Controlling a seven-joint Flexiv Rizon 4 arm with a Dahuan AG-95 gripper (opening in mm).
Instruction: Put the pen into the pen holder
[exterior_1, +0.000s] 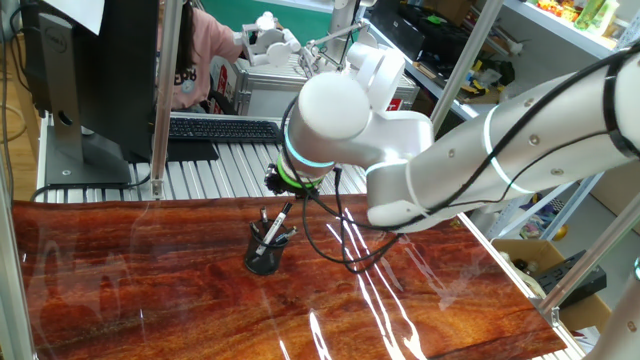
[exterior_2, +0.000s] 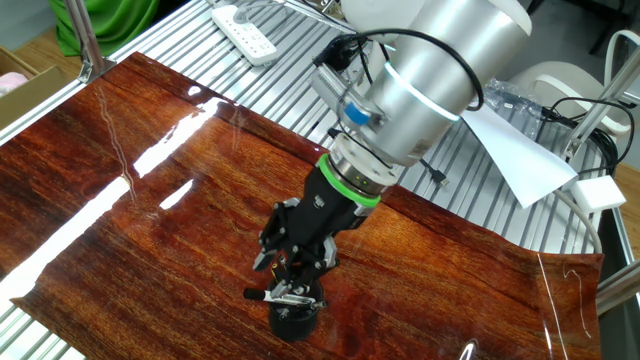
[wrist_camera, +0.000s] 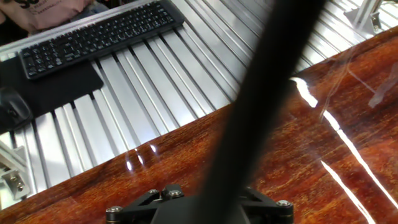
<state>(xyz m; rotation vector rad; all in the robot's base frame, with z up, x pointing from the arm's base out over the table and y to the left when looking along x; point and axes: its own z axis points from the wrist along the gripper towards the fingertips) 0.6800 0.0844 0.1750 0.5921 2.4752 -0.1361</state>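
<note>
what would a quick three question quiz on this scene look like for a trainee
1. True or false: the pen lies flat on the table.
2. What stands right under the gripper? A keyboard, B cup, C monitor.
3. Fill in: the pen leans with its lower end in the ____.

Key: 1 false; 2 B; 3 cup.
</note>
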